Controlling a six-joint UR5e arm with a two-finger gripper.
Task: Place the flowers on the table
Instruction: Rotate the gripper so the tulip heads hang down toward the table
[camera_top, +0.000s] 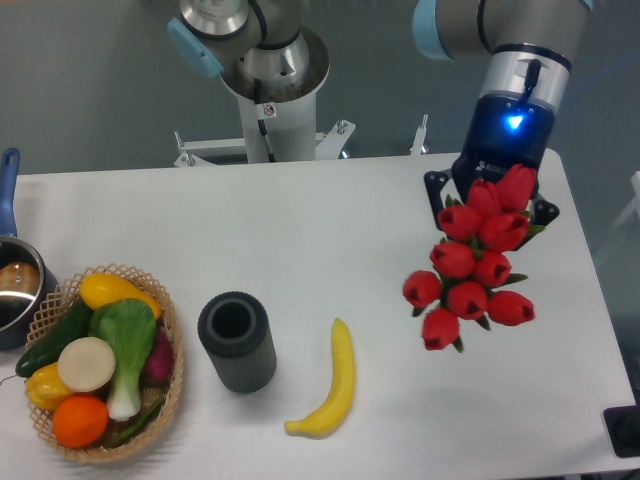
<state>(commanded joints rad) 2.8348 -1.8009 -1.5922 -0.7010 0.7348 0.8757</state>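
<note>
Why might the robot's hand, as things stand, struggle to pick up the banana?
Probably not free to: the hand is occupied holding the flowers. Otherwise the banana lies unobstructed on the table.

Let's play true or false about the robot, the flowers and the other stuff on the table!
1. The gripper is holding the flowers. True.
2. The banana lies inside the basket. False: it lies on the bare table, to the right of the dark cup.
3. The flowers are red. True.
4. The dark cup is lying on its side. False: it stands upright with its opening facing up.
5. The basket sits near the table's left edge with vegetables in it. True.
</note>
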